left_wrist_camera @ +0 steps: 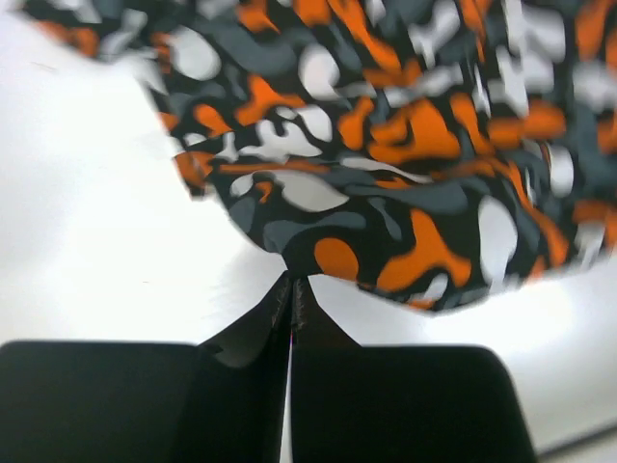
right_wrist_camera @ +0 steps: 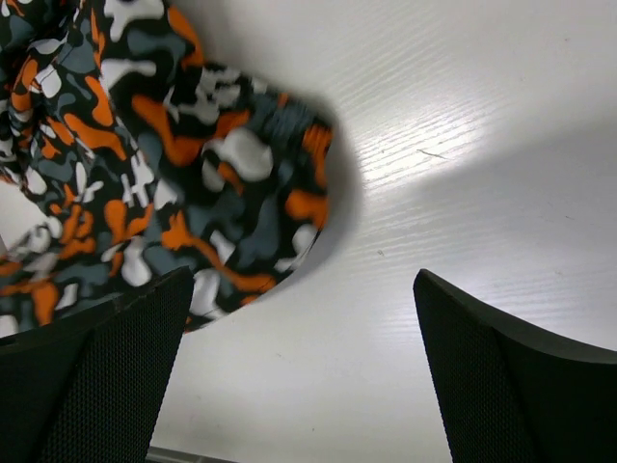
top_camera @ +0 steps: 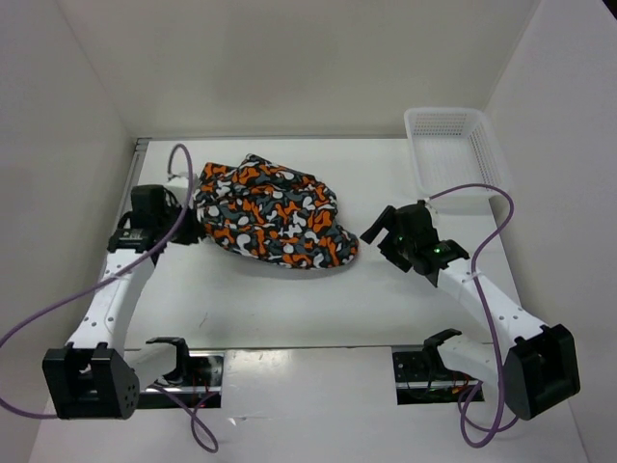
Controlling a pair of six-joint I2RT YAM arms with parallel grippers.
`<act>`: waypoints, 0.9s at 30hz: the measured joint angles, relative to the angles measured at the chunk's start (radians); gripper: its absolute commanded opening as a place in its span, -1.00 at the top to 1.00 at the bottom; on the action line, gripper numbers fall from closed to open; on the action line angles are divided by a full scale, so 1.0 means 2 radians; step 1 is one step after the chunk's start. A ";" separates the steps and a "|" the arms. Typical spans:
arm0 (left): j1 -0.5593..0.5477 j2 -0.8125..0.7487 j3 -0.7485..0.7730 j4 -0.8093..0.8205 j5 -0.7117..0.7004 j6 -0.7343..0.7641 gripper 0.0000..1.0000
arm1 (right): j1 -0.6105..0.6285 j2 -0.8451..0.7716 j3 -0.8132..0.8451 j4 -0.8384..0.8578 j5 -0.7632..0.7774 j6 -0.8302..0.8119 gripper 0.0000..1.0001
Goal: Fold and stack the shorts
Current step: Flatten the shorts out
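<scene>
The camouflage shorts (top_camera: 270, 217) lie bunched in a heap on the white table, left of the middle. My left gripper (top_camera: 193, 227) is at the heap's left edge. In the left wrist view its jaws (left_wrist_camera: 291, 282) are shut, and a point of the shorts' edge (left_wrist_camera: 386, 164) runs down into the tips. My right gripper (top_camera: 374, 237) is just right of the heap, well above the table. It is open and empty (right_wrist_camera: 304, 357), with the shorts' right hem (right_wrist_camera: 193, 183) ahead and to the left of its left finger (right_wrist_camera: 96, 371).
A white plastic mesh basket (top_camera: 451, 145) stands at the back right corner. White walls close the table on the left, back and right. Purple cables loop beside both arms. Bare table (top_camera: 289, 299) lies between the heap and the arm bases.
</scene>
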 measured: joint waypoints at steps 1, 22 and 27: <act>0.023 0.000 0.016 0.002 0.000 0.000 1.00 | 0.000 0.000 0.000 0.000 -0.001 -0.002 -1.00; 0.082 0.067 0.061 -0.018 0.017 0.000 1.00 | 0.017 0.205 -0.041 0.186 -0.163 0.042 -0.20; 0.082 0.067 0.061 -0.021 0.020 0.000 1.00 | 0.017 0.248 -0.039 0.247 -0.195 0.062 -0.17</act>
